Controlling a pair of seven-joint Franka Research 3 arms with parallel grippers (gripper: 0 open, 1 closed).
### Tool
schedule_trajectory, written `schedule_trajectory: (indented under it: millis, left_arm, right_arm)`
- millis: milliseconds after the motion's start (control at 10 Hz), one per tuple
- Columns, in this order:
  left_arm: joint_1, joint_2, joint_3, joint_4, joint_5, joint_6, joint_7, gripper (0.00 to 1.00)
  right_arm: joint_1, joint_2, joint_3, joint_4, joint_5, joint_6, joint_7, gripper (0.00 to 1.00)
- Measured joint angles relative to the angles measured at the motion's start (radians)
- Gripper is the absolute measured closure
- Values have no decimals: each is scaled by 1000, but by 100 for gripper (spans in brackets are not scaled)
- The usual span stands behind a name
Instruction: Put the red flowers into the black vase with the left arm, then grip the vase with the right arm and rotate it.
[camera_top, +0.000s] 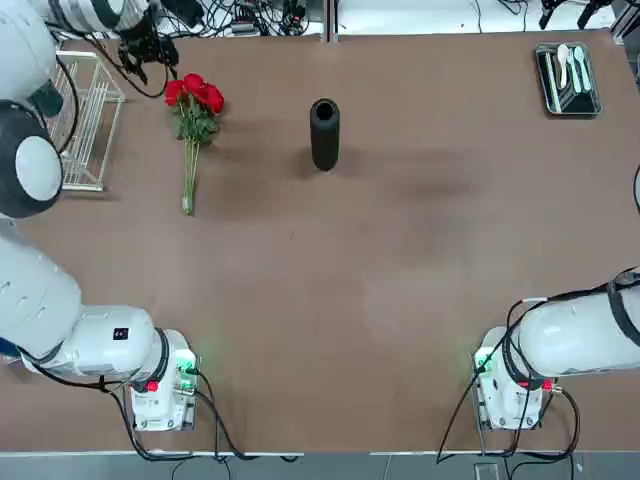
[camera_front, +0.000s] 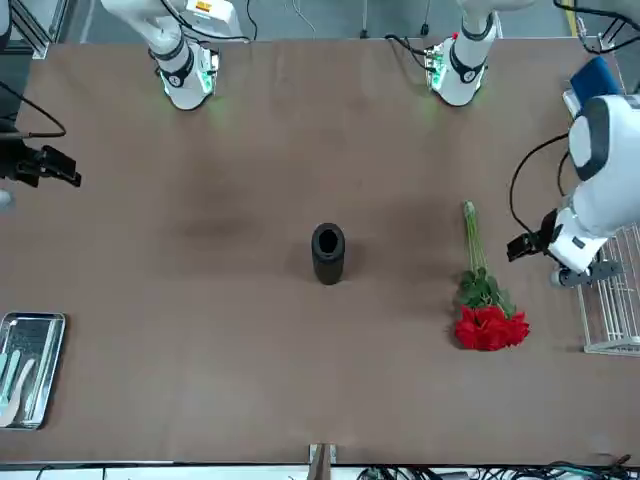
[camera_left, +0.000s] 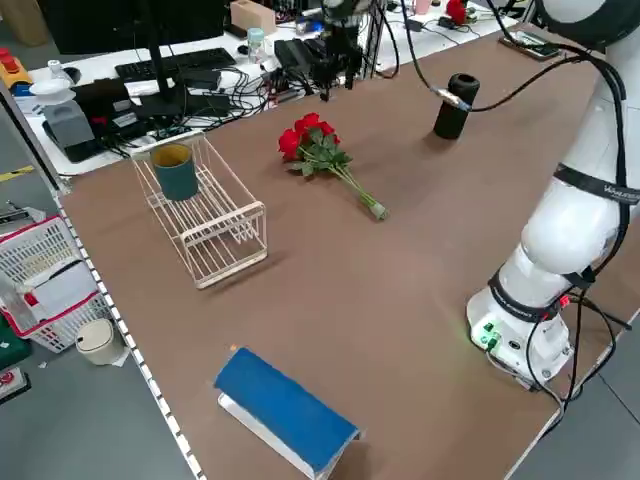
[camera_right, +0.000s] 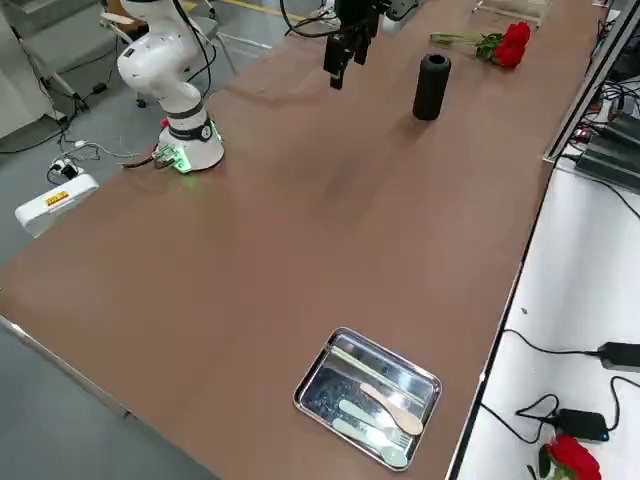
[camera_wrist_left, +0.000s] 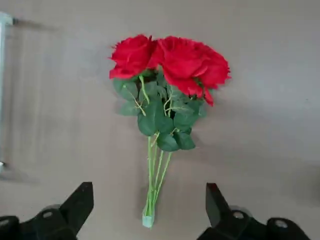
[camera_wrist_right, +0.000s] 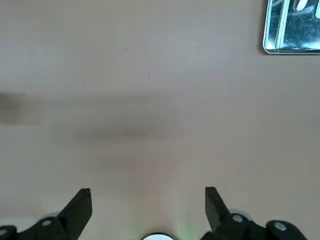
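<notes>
On the brown table (camera_top: 400, 280) the red flowers (camera_top: 194, 118) lie flat near its far left corner — blooms toward the far edge, stems pointing back at the robot. Just beyond them hangs the left gripper (camera_wrist_left: 149, 207), fingers spread wide and holding nothing, next to a wire rack (camera_top: 85, 120). Upright near the middle of the far side stands the black vase (camera_top: 324, 135), well apart from the flowers. Above bare table the right gripper (camera_wrist_right: 148, 207) hangs wide apart too — empty, a metal tray (camera_wrist_right: 292, 27) farther off.
</notes>
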Motion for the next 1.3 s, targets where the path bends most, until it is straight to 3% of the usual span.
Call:
schedule_trajectory:
  millis: [300,500,800,1300]
  left_arm:
    - [-4,-28,-21,-268,0,296,-56,1]
    - [-3,-16,-21,-368,0,429,-58,1]
    - [-3,70,-20,-391,5,558,-56,2]
    - [6,186,-16,-394,52,654,-55,2]
  right_arm:
    - [0,0,-1,0,16,2,0,0]
    - [2,0,0,0,25,4,0,0]
    - [11,0,0,0,58,2,0,0]
    - [35,0,1,1,62,12,0,0]
